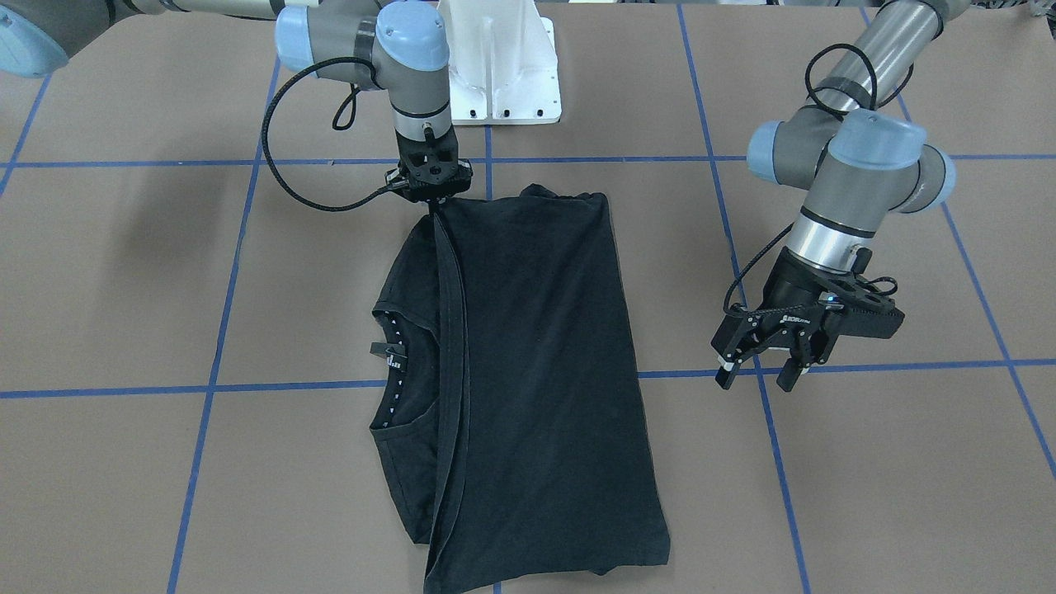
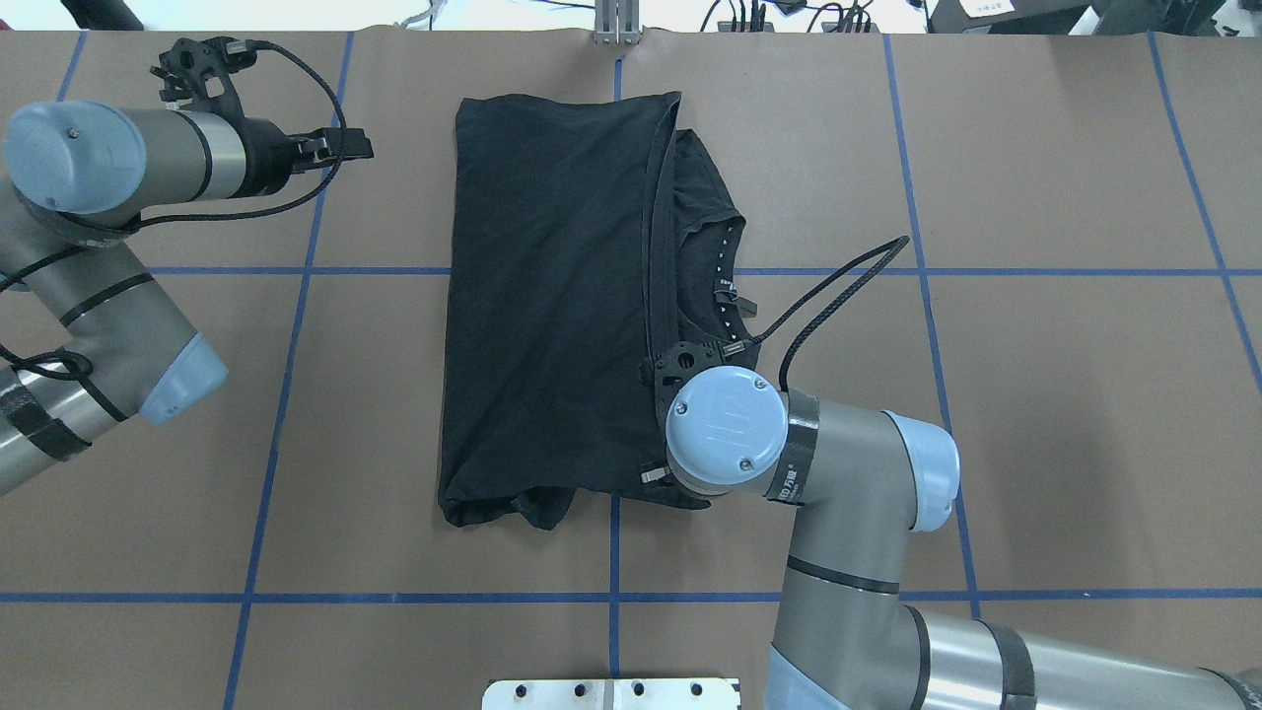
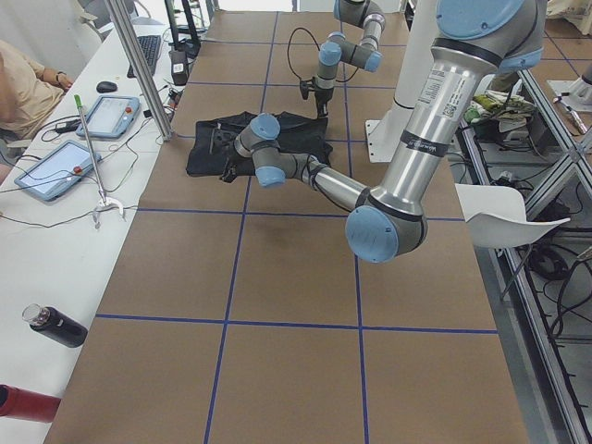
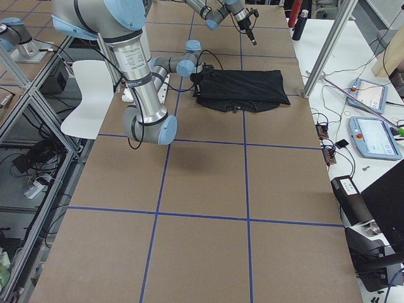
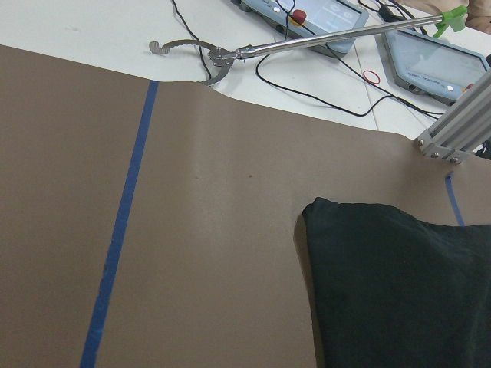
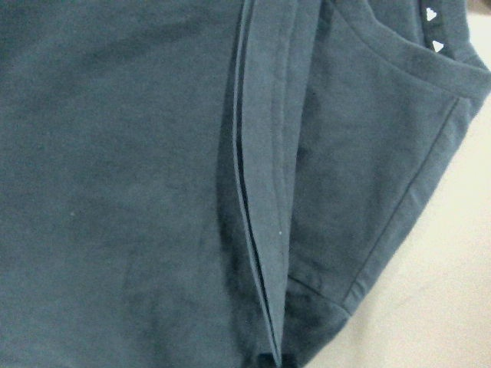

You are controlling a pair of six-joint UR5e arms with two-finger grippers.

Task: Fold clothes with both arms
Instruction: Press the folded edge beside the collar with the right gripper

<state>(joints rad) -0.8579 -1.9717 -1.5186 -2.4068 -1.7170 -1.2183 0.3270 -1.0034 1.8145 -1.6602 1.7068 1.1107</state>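
Note:
The black T-shirt (image 1: pixel 536 371) (image 2: pixel 552 296) lies folded lengthwise on the brown table, with its hem edge running beside the collar (image 1: pixel 396 363). No print shows on it. My right gripper (image 1: pixel 432 202) points straight down at the near corner of the folded layer and is shut on the hem there, which peaks up into it. In the overhead view its wrist hides the fingers. The right wrist view shows cloth and the hem (image 6: pixel 253 230). My left gripper (image 1: pixel 757 375) hangs open above bare table, apart from the shirt. The left wrist view shows the shirt's corner (image 5: pixel 406 291).
The white pedestal base (image 1: pixel 503 66) stands at the robot's edge. Blue tape lines (image 1: pixel 214 330) grid the table. An aluminium post (image 2: pixel 616 25) rises at the far edge. Beyond it a bench holds tablets (image 3: pixel 55 166), a grabber tool (image 5: pixel 230 54) and a bottle (image 3: pixel 55 326). A person's arm (image 3: pixel 23 88) rests there.

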